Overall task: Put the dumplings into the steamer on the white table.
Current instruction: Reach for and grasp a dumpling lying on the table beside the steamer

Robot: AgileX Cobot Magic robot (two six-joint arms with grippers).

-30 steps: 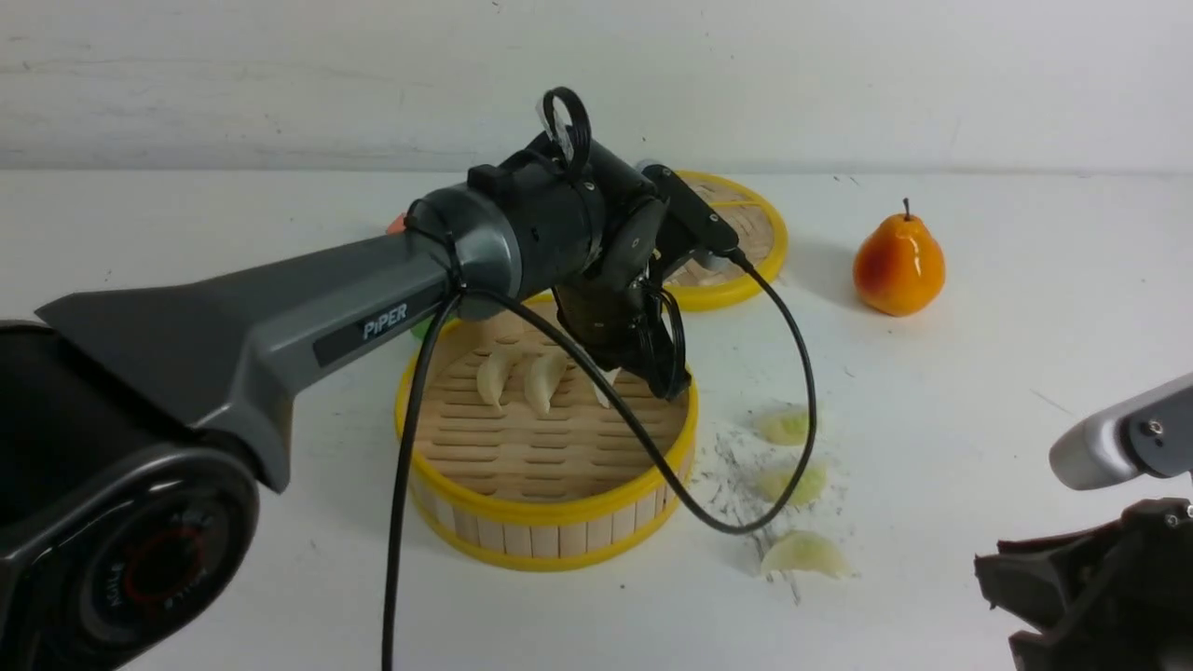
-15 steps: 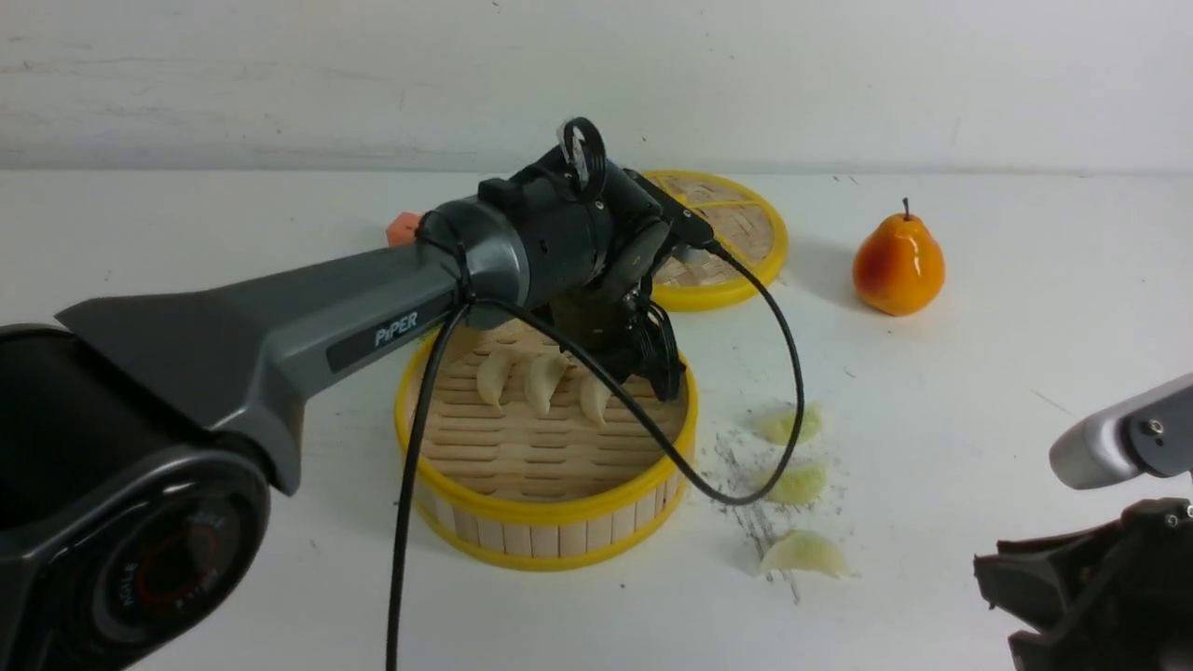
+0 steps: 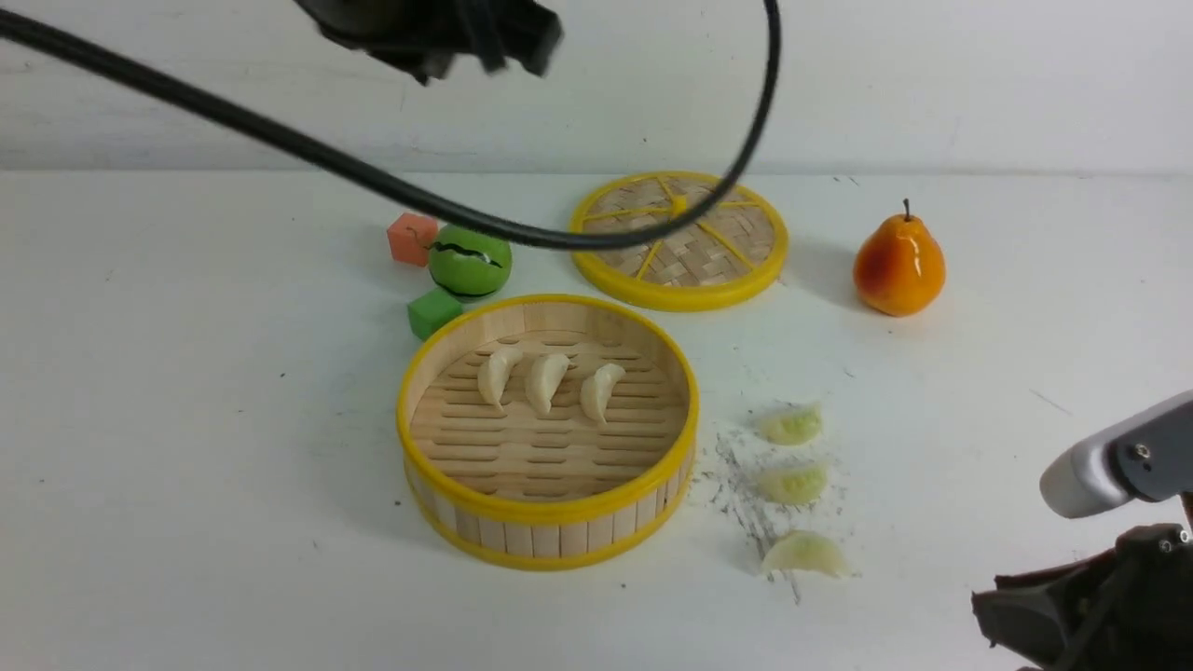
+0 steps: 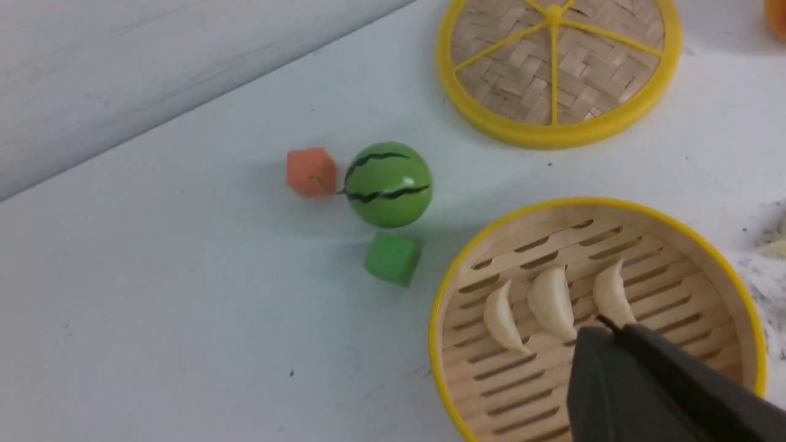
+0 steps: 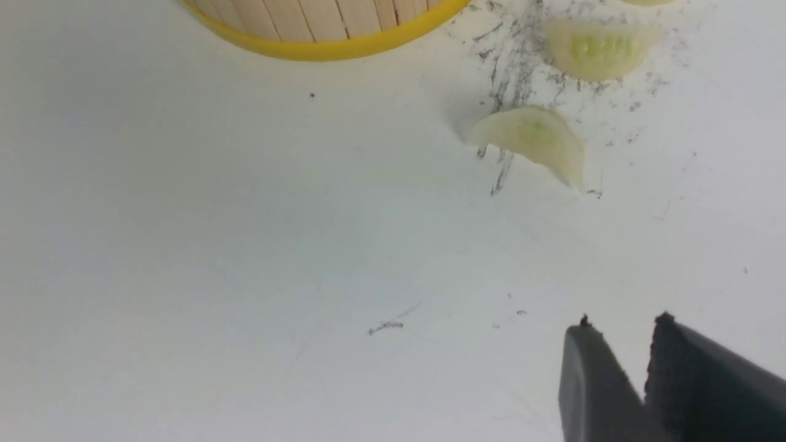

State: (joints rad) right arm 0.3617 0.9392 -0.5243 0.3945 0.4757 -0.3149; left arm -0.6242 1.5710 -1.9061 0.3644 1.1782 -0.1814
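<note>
The steamer (image 3: 438,391) stands mid-table with three cream dumplings (image 3: 544,380) lying side by side on its slatted floor. To its right, three pale green dumplings (image 3: 793,483) rest on the white table (image 3: 186,419) over a scratched patch. High above the steamer, my left gripper (image 4: 605,328) is shut and empty, over the cream dumplings (image 4: 551,302). Only a dark blur of the left arm (image 3: 438,28) shows at the top of the front view. My right gripper (image 5: 620,322) hovers low near the closest green dumpling (image 5: 534,138), jaws slightly apart, holding nothing.
The woven lid (image 3: 678,239) lies behind the steamer, with an orange pear (image 3: 898,265) to its right. A toy watermelon (image 3: 470,262), an orange cube (image 3: 411,239) and a green cube (image 3: 432,312) sit behind the steamer's left. A black cable (image 3: 373,182) hangs across the view.
The left arm has risen out of the steamer to the top of the view, leaving a third cream dumpling inside, and its jaws have shut. The right arm has barely moved.
</note>
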